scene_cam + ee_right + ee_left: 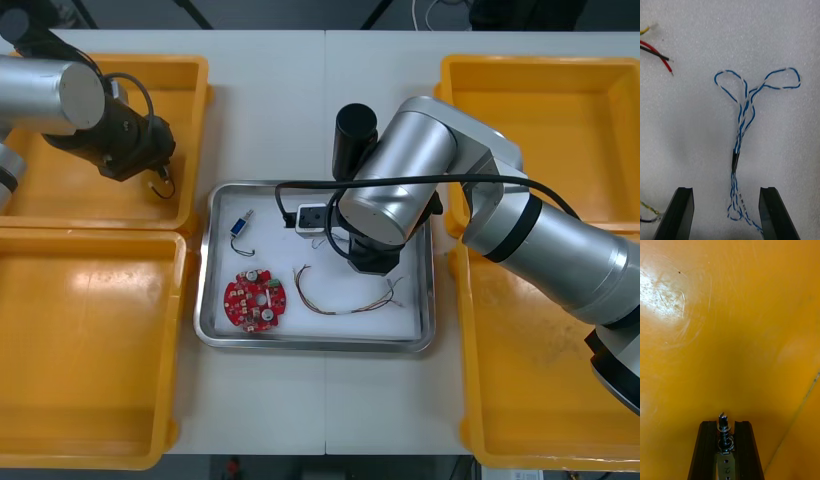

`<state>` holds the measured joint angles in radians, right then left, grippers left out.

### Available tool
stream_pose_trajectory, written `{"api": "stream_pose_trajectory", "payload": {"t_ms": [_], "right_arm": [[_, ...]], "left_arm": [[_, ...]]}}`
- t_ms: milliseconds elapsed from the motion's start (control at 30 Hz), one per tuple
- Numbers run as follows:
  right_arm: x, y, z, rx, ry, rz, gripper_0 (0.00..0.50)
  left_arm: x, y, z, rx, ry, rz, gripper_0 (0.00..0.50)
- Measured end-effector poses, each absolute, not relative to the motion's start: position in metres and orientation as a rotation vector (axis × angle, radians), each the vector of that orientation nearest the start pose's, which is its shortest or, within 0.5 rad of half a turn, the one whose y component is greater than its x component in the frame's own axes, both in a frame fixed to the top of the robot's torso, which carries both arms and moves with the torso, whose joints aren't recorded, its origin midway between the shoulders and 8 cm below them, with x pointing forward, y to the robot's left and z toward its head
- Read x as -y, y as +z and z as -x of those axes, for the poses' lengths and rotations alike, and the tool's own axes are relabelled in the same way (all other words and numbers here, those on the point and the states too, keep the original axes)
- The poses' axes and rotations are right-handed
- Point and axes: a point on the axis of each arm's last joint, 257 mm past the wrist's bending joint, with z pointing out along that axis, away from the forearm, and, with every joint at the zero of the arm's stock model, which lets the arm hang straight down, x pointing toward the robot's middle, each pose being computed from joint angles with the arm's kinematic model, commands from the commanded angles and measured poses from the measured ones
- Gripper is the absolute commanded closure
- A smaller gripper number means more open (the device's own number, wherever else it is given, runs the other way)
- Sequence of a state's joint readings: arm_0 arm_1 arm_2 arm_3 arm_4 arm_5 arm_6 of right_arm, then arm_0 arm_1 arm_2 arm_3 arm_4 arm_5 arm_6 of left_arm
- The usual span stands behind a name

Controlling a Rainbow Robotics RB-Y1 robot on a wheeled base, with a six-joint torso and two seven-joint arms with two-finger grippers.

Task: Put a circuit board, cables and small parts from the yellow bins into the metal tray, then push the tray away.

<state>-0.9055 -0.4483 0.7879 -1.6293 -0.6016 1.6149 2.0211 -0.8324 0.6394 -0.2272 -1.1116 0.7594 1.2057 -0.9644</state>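
My right arm (pixel 400 180) hangs over the metal tray (pixel 420 330), which is white inside. The right gripper (pixel 728 210) is open, and a twisted blue and white cable (pixel 741 123) lies flat on the tray floor between its fingers (pixel 681 213). Also in the tray are a round red circuit board (pixel 253 298), a red and yellow cable (pixel 345 300) and a small blue and silver part (pixel 240 225). My left gripper (pixel 160 178) is over the far left yellow bin (pixel 40 200). In the left wrist view it (pixel 725 424) is shut on a small metal part (pixel 723 419) above the bin floor.
A near left bin (pixel 80 350), a far right bin (pixel 540 120) and a near right bin (pixel 530 380) flank the tray. The black and white piece (pixel 310 218) over the tray is the camera on my right wrist. Red and yellow cable ends (pixel 655 52) lie beyond the right fingers.
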Motion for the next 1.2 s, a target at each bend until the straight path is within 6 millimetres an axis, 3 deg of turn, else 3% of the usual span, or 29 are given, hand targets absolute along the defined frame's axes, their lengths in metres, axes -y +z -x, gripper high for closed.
{"api": "stream_pose_trajectory", "payload": {"t_ms": [133, 367, 567, 800, 1033, 1200], "right_arm": [[0.079, -0.233, -0.471, -2.127, -0.427, 1.873, 0.0], [0.099, -0.204, -0.46, -2.225, -0.425, 1.831, 0.0], [0.099, -0.165, -0.473, -2.208, -0.357, 1.694, 0.0], [0.107, -0.109, -0.481, -2.151, -0.298, 1.42, 0.0], [0.134, -0.109, -0.48, -2.282, -0.265, 1.148, 0.0], [0.156, -0.108, -0.479, -2.339, -0.216, 0.987, 0.0]], "left_arm": [[-0.295, -0.191, -0.614, -2.49, -0.362, 0.583, 0.5], [-0.306, -0.156, -0.603, -2.505, -0.37, 0.514, 0.5], [-0.307, -0.127, -0.582, -2.543, -0.297, 0.409, 0.5], [-0.283, -0.099, -0.555, -2.576, -0.226, 0.252, 0.5], [-0.24, -0.093, -0.534, -2.582, -0.169, 0.08, 0.5], [-0.208, -0.105, -0.523, -2.6, -0.194, 0.14, 0.5]]}}
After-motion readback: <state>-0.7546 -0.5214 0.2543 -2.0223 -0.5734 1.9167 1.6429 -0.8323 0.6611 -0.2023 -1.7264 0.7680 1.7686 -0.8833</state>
